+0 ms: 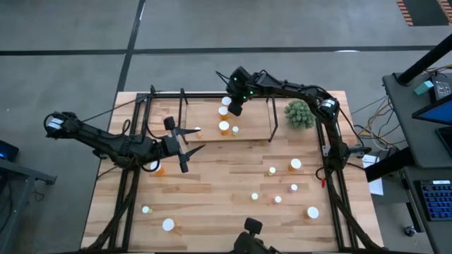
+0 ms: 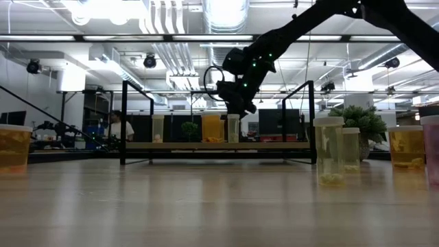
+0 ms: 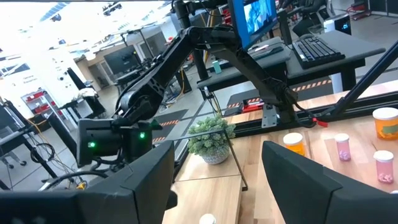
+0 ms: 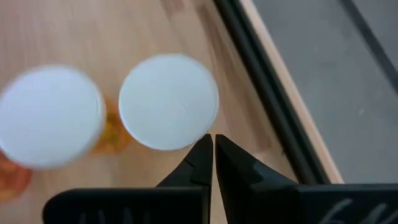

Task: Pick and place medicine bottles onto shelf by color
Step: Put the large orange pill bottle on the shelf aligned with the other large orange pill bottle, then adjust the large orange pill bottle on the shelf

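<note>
The shelf (image 1: pixel 212 135) stands at the table's far middle with several white-capped medicine bottles on its board, among them an orange one (image 2: pixel 212 128) and a pale one (image 2: pixel 233 128). My right gripper (image 4: pixel 213 149) is shut and slants down over the shelf's far part (image 1: pixel 235 106), its tips beside a white cap (image 4: pixel 169 101), with a second cap (image 4: pixel 51 115) nearby. My left gripper (image 1: pixel 185 148) hangs open and level above the table, near the shelf's front left, holding nothing. Loose bottles (image 1: pixel 296 164) stand on the tabletop. My right gripper's shut fingertips (image 4: pixel 202 149) stand at the rim of the white cap (image 4: pixel 193 134) of an upright bottle on the shelf, coming from above at a slant. I cannot tell whether they touch it.
A green spiky plant (image 1: pixel 299 113) sits at the shelf's right end. Small bottles are scattered on the near right (image 1: pixel 277 200) and near left (image 1: pixel 168 224) of the table. An orange bottle (image 1: pixel 159 168) stands under the left arm. Black frame rails (image 1: pixel 332 152) run along both table sides.
</note>
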Controlling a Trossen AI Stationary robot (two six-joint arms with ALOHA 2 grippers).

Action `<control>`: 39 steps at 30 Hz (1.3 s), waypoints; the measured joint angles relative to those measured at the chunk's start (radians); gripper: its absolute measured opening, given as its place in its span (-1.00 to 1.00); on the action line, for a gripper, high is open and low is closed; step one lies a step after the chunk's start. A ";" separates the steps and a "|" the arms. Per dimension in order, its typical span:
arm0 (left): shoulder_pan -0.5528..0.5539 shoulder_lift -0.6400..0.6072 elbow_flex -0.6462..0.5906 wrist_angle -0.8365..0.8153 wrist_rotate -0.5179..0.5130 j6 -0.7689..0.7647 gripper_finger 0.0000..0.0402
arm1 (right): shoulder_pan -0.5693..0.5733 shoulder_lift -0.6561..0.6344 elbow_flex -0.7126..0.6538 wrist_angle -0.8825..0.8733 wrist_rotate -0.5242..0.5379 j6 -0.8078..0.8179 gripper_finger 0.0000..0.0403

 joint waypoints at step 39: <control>0.000 0.000 -0.001 0.002 0.000 0.003 0.13 | 0.138 -0.090 -0.106 0.176 -0.024 -0.012 -0.96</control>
